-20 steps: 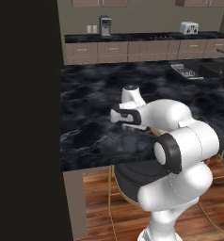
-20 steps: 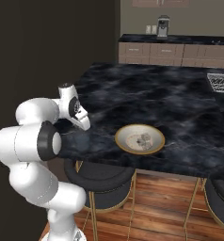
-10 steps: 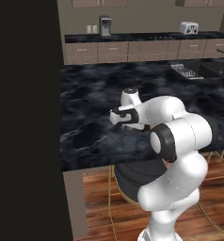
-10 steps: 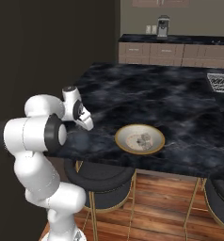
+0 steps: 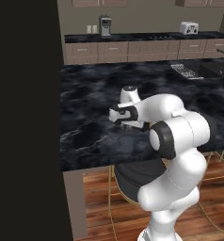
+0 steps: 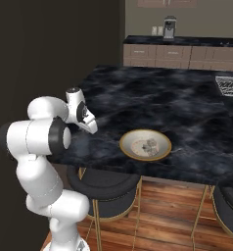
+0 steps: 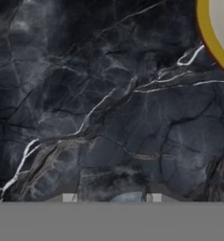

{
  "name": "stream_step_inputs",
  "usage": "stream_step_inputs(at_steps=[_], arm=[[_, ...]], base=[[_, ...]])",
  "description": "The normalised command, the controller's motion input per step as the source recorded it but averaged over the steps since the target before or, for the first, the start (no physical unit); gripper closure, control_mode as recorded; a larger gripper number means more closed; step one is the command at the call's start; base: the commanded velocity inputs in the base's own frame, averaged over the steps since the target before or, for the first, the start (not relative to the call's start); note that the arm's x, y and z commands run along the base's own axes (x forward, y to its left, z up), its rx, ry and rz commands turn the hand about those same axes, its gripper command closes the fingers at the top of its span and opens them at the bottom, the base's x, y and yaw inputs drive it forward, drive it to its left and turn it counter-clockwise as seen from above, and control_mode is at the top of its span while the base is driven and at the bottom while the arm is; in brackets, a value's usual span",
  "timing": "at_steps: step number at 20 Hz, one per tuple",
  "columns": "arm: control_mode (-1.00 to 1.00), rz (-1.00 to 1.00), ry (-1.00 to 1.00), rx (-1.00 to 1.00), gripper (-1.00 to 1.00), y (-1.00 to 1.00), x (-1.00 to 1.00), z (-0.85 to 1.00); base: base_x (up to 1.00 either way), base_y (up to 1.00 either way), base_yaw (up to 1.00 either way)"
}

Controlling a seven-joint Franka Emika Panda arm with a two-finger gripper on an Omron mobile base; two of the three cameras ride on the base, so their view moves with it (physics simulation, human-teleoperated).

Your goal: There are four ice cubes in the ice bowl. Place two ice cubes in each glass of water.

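Right base view: ice cubes [image 6: 149, 144] remain in ice bowl [image 6: 128, 149] | gripper [image 7: 112, 197] pinches one pale cube | none delivered.

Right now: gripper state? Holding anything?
Gripper: closed on what looks like an ice cube, above the counter beside the ice bowl.

Arm folded tight: upper links rise from base, bend at dark elbow joint, forearm reaches forward and low. Wrist bent, hand pointing down and slightly forward. Gripper [image 6: 90, 128] at end of hand, fingertips hard to make out in base views. In hand view, gripper [image 7: 111, 198] seen as two small pale tips at bottom edge, narrow gap between, pale bluish lump seated there; what it is, cannot tell.
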Motion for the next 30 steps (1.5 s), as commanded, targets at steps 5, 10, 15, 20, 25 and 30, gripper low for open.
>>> stream_step_inputs(at_steps=[5,10,15,20,25,30], arm=[[-1.00,0.00,0.00,0.02,1.00,0.00,-0.36,0.00],[-1.00,0.00,0.00,0.01,1.00,0.00,-0.01,0.01],[-1.00,0.00,0.00,0.01,1.00,0.02,0.01,0.00],[-1.00,0.00,0.00,0.02,1.00,0.02,-0.03,0.01],[-1.00,0.00,0.00,0.00,-1.00,0.00,0.00,0.00],[-1.00,0.00,0.00,0.01,-1.00,0.00,0.00,0.00]], base=[[0.00,0.00,0.00],[0.00,0.00,0.00],[0.00,0.00,0.00],[0.00,0.00,0.00],[0.00,0.00,0.00],[0.00,0.00,0.00]])
